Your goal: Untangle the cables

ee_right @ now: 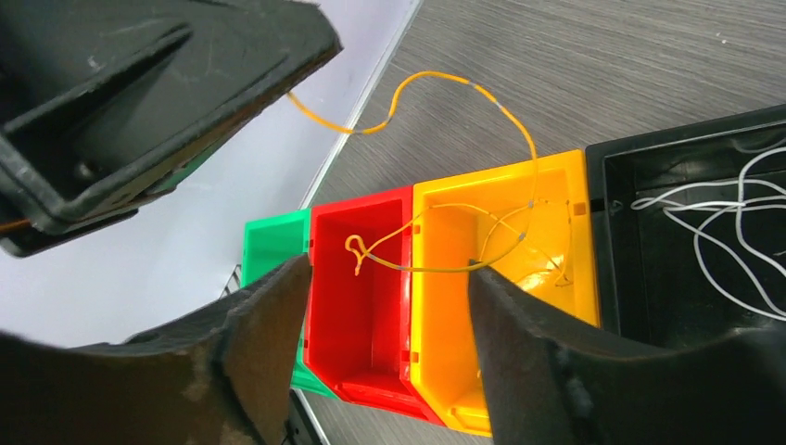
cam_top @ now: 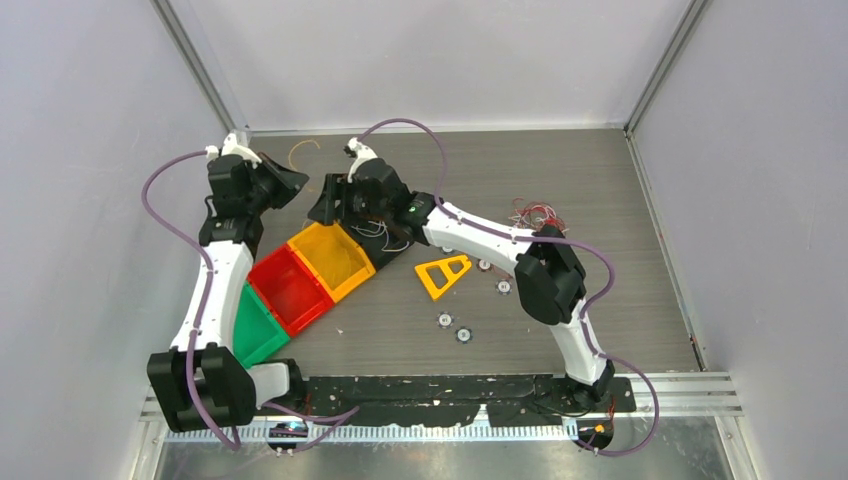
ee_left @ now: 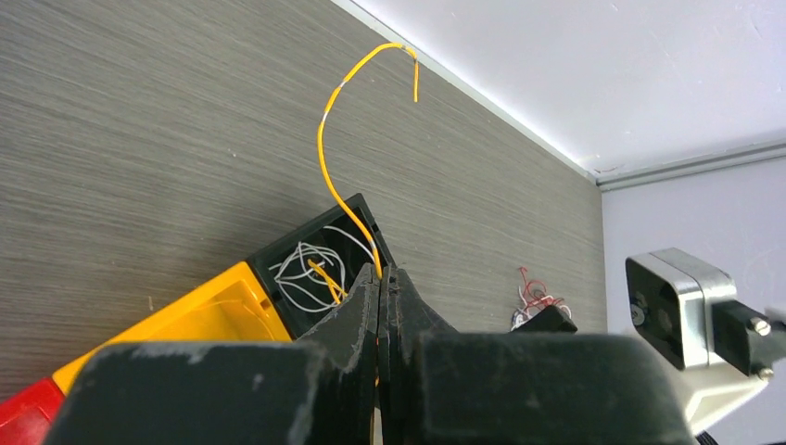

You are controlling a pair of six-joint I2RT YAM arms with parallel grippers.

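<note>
One thin yellow-orange wire [ee_left: 323, 158] is pinched in the left pincer [ee_left: 380, 286] – probably anchoring its end; the right pincer [ee_right: 387, 273], spread, hangs over the strand's loop above the yellow plastic bin [ee_right: 445, 352], seemingly its colour-matched home – thin white wires [ee_right: 732, 213] lie in the black plastic bin [ee_right: 640, 306]

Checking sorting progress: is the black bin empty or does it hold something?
Not empty. The black bin holds several loose white wires lying curled on its floor, seen in both wrist views.
</note>
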